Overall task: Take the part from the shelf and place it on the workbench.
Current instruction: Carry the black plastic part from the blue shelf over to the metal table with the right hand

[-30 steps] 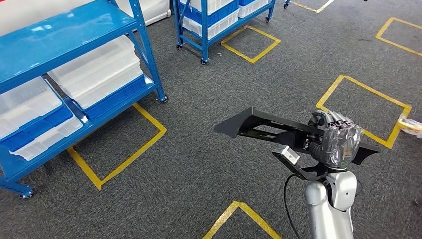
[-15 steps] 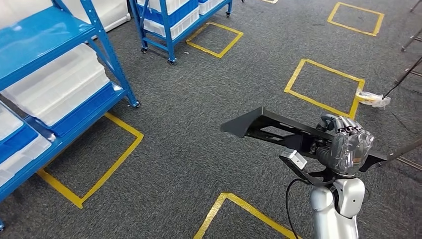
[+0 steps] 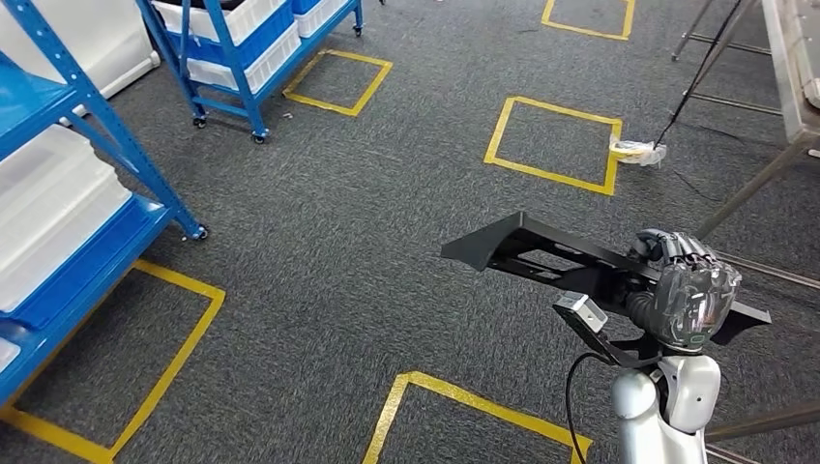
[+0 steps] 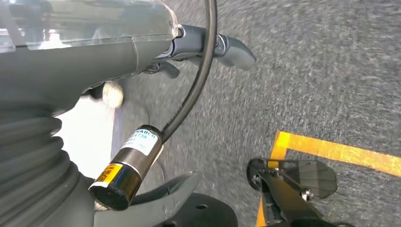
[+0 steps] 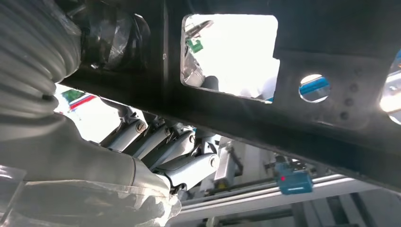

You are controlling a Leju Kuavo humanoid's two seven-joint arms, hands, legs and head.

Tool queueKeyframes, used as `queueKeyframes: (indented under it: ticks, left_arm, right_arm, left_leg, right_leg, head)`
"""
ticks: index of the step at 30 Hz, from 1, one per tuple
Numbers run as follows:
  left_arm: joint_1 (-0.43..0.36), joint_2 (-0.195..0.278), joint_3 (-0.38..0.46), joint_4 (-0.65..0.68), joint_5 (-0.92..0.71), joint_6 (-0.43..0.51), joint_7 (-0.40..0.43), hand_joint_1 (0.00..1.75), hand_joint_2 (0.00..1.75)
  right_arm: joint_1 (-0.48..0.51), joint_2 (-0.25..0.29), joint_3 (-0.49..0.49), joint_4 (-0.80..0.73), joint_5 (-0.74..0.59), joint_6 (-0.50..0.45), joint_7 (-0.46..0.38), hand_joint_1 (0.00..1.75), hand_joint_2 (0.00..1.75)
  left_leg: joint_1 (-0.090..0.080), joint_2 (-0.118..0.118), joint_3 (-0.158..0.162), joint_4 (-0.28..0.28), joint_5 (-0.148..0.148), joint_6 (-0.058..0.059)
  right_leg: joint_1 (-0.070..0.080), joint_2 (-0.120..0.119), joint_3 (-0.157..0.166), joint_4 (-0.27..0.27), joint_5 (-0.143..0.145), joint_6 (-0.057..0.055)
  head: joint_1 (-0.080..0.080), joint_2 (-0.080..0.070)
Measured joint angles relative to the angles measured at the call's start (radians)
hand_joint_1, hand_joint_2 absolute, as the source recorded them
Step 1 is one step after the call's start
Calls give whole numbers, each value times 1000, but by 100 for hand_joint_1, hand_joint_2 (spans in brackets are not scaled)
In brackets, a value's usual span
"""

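— Swinging rightward, is the camera? Both racks are sliding off to the left and a bench leg is coming in on the right.

— Yes, while the right hand keeps gripping the part, fingers wrapping its black frame from below.

— Where is the part sitting?

— Out in front of the hand, stretching leftward above the carpet. Beyond it a yellow square is lying, and the blue rack is standing far left of it.

— And the left hand?

— Hanging over the carpet; it is open, but I cannot tell whether it is curling or spreading.
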Motion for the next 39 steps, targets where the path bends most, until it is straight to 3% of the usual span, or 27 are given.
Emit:
queueKeyframes:
  ticks: [2,4,6,8,9,10,11,13,15,17,19,21,23,24,25,26,28,30,32,33,35,37,39]
  left_arm:
    - [-2,-1,-2,0,0,-1,3,0,175]
    - [-2,-2,-3,0,-1,0,2,0,175]
    - [-1,-3,-4,0,-2,1,-3,0,175]
    - [2,-3,-4,0,-2,7,-10,0,175]
    - [2,-3,-4,0,-2,10,-13,0,175]
    - [1,-3,-4,0,-2,13,-14,0,175]
    - [0,-3,-5,0,-3,14,-15,0,175]
    - [-3,-2,-10,0,-5,16,-18,0,175]
    - [-6,0,-14,0,-5,19,-26,0,175]
    - [-7,1,-17,0,-3,22,-31,0,175]
    - [-8,2,-19,0,-2,23,-32,0,175]
    - [-7,3,-20,0,-2,24,-32,0,175]
    - [-3,3,-21,1,-2,24,-31,0,175]
    - [-1,3,-21,1,-2,24,-30,0,175]
    - [-1,3,-21,1,-2,24,-29,0,175]
    - [-1,3,-21,1,-3,24,-27,0,175]
    - [-1,5,-23,1,-4,23,-19,0,175]
    - [-4,7,-26,2,-5,21,-10,0,175]
    - [-7,9,-29,3,-5,21,-9,0,175]
    - [-9,9,-30,3,-5,22,-11,0,175]
    - [-9,10,-30,3,-5,23,-16,0,175]
    - [-7,11,-32,3,-5,24,-20,0,175]
    - [-5,12,-36,3,-6,24,-19,0,175]
  right_arm:
    - [8,-2,0,-2,-1,0,0,173,175]
    - [12,-6,0,-4,-1,0,0,173,175]
    - [11,-9,0,-6,-1,0,-1,173,175]
    - [14,-9,0,-6,-1,0,-3,173,175]
    - [16,-9,0,-5,-1,0,-3,173,175]
    - [17,-10,0,-5,-2,0,-5,173,175]
    - [18,-10,0,-5,-2,0,-6,173,175]
    - [18,-10,-1,-6,-3,0,-11,173,175]
    - [18,-10,-4,-6,-6,0,-19,173,175]
    - [20,-10,-11,-6,-8,0,-24,173,175]
    - [20,-9,-15,-7,-10,0,-25,173,175]
    - [19,-9,-16,-8,-11,0,-27,173,175]
    - [20,-7,-16,-7,-14,0,-30,173,175]
    - [21,-7,-17,-7,-16,0,-32,173,175]
    - [21,-6,-18,-6,-18,0,-34,173,175]
    - [22,-6,-19,-6,-20,0,-36,173,175]
    - [21,-4,-20,-6,-23,0,-41,173,175]
    - [20,-2,-22,-6,-24,0,-49,173,175]
    - [21,-1,-29,-6,-25,0,-54,173,175]
    - [22,-1,-34,-6,-27,0,-56,173,175]
    - [20,0,-41,-7,-30,0,-58,173,175]
    - [18,2,-45,-8,-33,0,-59,173,175]
    - [23,4,-49,-8,-35,0,-59,173,175]
  left_leg:
    - [-1,25,3,-12,6,8]
    - [1,57,7,-26,16,23]
    - [-1,89,8,-32,20,32]
    - [-5,122,6,-31,19,33]
    - [-6,138,5,-30,18,32]
    - [-6,153,5,-29,16,31]
    - [-6,166,6,-28,14,28]
    - [-9,188,10,-25,8,20]
    - [-13,206,15,-24,2,9]
    - [-13,219,20,-24,-4,-3]
    - [-9,186,11,6,-31,-12]
    - [-6,133,-37,113,-93,-16]
    - [-5,115,-100,242,-141,-17]
    - [-5,113,-115,268,-138,-17]
    - [-5,111,-112,253,-114,-15]
    - [-5,104,-91,200,-75,-13]
    - [-3,61,-36,67,-10,-5]
    - [-3,30,-8,2,4,2]
    - [-5,44,-3,-8,5,9]
    - [-5,55,0,-15,10,16]
    - [-3,82,5,-30,19,31]
    - [-6,110,5,-34,20,38]
    - [-8,138,5,-33,18,39]
  right_leg:
    - [-4,17,-10,-2,8,16]
    - [0,-32,-30,35,-16,23]
    - [3,-102,-82,144,-78,27]
    - [0,-123,-131,253,-120,32]
    - [-2,-127,-133,264,-117,34]
    - [-3,-132,-116,238,-98,35]
    - [-3,-144,-78,176,-69,34]
    - [3,-190,-1,44,-29,26]
    - [12,-210,25,-8,-23,15]
    - [13,-185,24,-10,-18,4]
    - [8,-162,27,-18,-13,-10]
    - [6,-139,27,-21,-10,-20]
    - [8,-111,25,-18,-10,-24]
    - [9,-95,25,-16,-10,-24]
    - [9,-79,24,-14,-11,-24]
    - [9,-63,25,-11,-11,-23]
    - [8,-35,22,-4,-14,-18]
    - [5,-11,13,0,-12,-7]
    - [1,10,5,-3,-5,8]
    - [1,4,2,-2,-5,13]
    - [5,-50,-23,50,-38,18]
    - [5,-108,-81,171,-101,23]
    - [1,-123,-123,263,-129,29]
  head:
    - [0,0]
    - [2,0]
    - [5,0]
    - [5,0]
    - [5,0]
    - [5,0]
    - [5,0]
    - [5,0]
    - [5,0]
    - [5,0]
    - [4,0]
    - [4,0]
    - [4,0]
    - [4,0]
    - [4,0]
    - [4,0]
    - [4,0]
    - [4,0]
    - [4,0]
    - [4,0]
    - [6,0]
    - [8,0]
    - [8,0]
